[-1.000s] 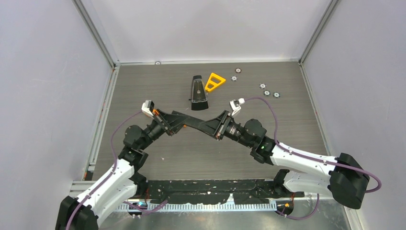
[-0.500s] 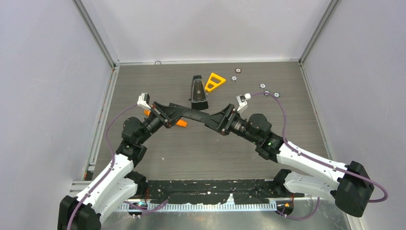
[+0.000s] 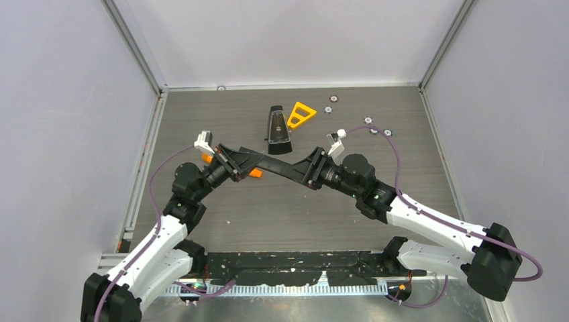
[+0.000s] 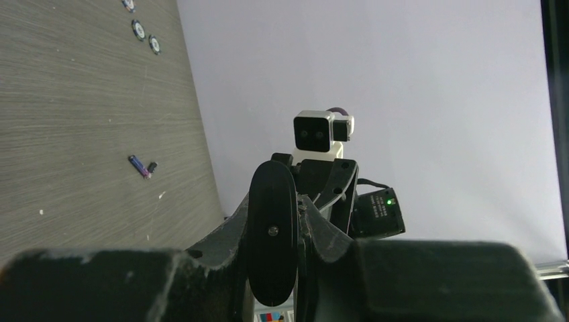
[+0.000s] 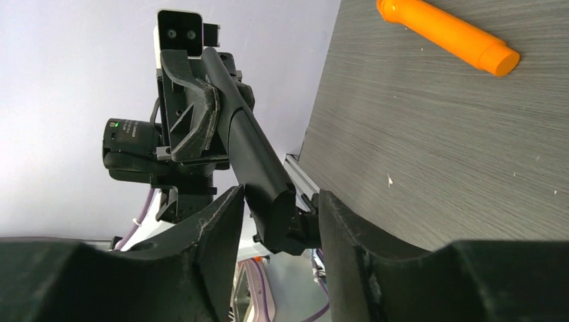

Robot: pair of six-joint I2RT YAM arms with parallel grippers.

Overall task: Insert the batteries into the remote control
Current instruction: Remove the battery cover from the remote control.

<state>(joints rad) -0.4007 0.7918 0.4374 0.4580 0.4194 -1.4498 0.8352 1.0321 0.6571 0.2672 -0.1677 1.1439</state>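
The remote control (image 3: 268, 163), a slim black bar, hangs in the air between both grippers. My left gripper (image 3: 233, 162) is shut on its left end, and the left wrist view shows the bar end-on (image 4: 272, 235) between the fingers. My right gripper (image 3: 308, 170) is open, with its fingers (image 5: 221, 221) on either side of the remote's other end (image 5: 272, 215) and a gap on one side. One purple-blue battery (image 4: 139, 165) lies on the table with a small dark piece (image 4: 152, 166) beside it. In the top view the arms hide the batteries.
An orange cylinder (image 3: 253, 173) lies on the table under the remote and shows in the right wrist view (image 5: 446, 35). A tapered black case (image 3: 276, 131) and a yellow triangle (image 3: 300, 114) lie further back. Small silver discs (image 3: 377, 127) lie at the back right.
The remote has barely moved, and its left end is still in my left gripper. My right arm has drawn back to the right and its jaws have loosened around the remote. The orange cylinder has come further into view.
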